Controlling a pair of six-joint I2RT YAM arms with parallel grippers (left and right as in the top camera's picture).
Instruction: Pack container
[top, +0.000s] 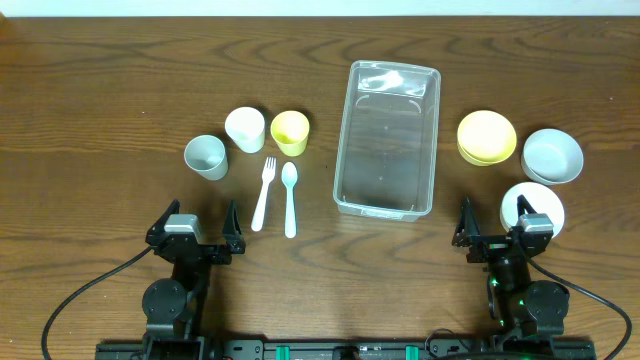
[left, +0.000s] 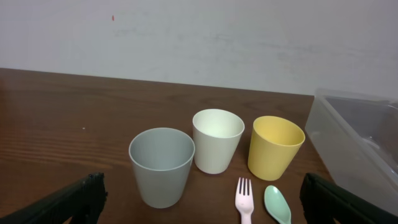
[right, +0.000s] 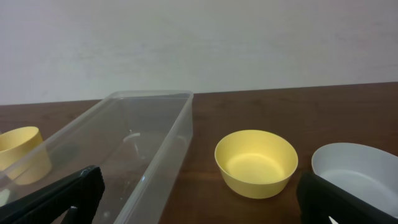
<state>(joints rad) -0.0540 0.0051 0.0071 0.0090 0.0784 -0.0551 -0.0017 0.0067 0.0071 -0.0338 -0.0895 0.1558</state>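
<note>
While the container (top: 386, 140) stands empty at the middle of the surface (top: 100, 90), both arms are pictured at the near edge, the left tool (top: 196, 220) and the right tool (top: 495, 220) each spread wide and holding nothing. Nothing is judged to have been packed yet. A first pick is best made on each arm's own side: the yellow bowl (top: 486, 137), just beside the container's right wall, by the right tool; the yellow cup (top: 290, 132) by the left. A rim grasp, one finger inside and one outside, is advised, since the white cup (top: 244, 129) stands just beside it. The fork (top: 264, 195) and spoon (top: 289, 198), lying flat side by side, are better left until last.
</note>
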